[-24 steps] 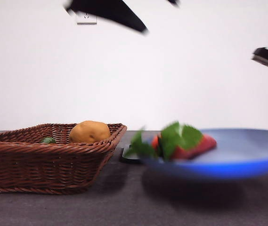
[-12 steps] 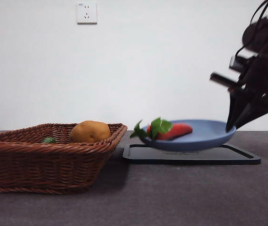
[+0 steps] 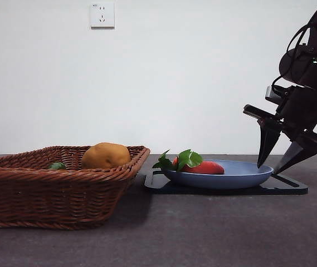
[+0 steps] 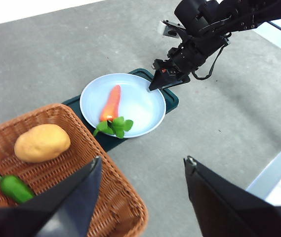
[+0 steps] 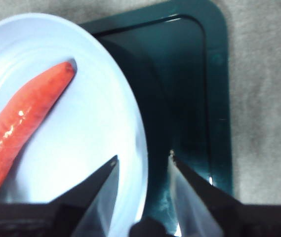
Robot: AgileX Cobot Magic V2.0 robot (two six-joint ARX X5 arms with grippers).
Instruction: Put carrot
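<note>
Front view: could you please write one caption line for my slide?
Carrot lies in the blue plate on a dark tray; the open right gripper straddles the plate's rim.

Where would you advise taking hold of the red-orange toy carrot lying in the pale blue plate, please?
Grip the red-orange toy carrot across the middle of its body, coming from straight above. It lies flat in the pale blue plate, so the raised rim blocks a side approach. The green leaves at its thick end overhang the rim and look too floppy to hold. The right end effector, open at the far rim, is nearest.
</note>
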